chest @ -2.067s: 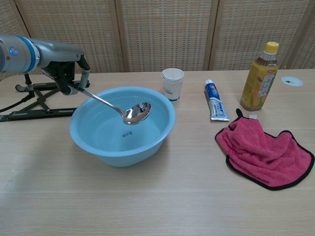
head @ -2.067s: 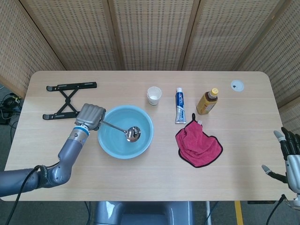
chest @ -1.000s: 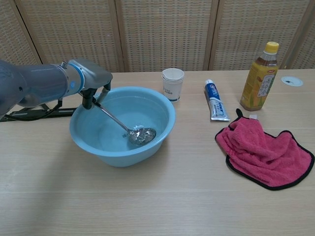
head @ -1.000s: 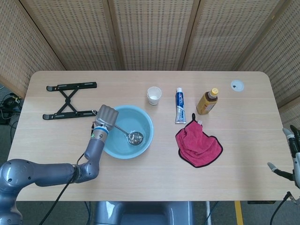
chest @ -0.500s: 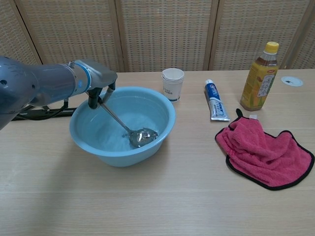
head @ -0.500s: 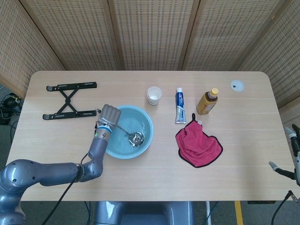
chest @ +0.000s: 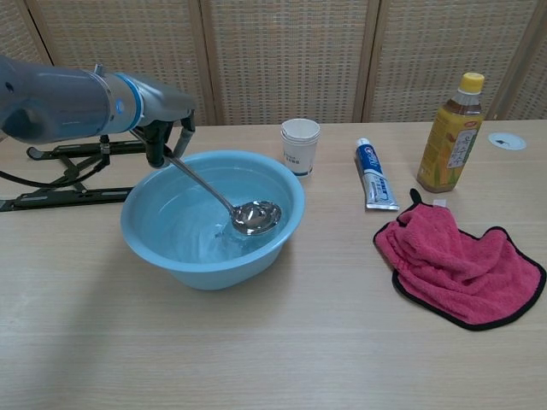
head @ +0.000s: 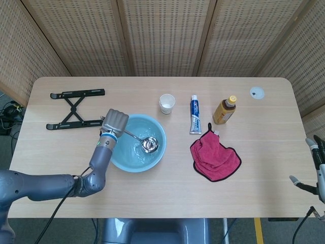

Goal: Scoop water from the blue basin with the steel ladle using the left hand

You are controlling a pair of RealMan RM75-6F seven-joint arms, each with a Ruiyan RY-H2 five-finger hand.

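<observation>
The left hand (chest: 159, 137) has its fingers wrapped round the top of the ladle (chest: 224, 198) handle, just over the basin's (chest: 171, 256) far-left rim. The bowl of the ladle hangs inside the basin, lifted just clear of the water by the look of it, and it seems to carry a little water.

From where I stand the risk is a spill. The handle is long and thin, so any twist of the wrist would tip the bowl and pour the water back, or over the rim onto the tabletop (chest: 256, 342). A knock against the basin wall could do the same.

The basin holds shallow water. The paper cup (chest: 300, 145) beyond it stands upright; I cannot see inside. The bottle (chest: 450, 135) is capped, with amber liquid.

The right hand (head: 316, 162) hangs in the air by the table's right edge, fingers spread, holding nothing.
</observation>
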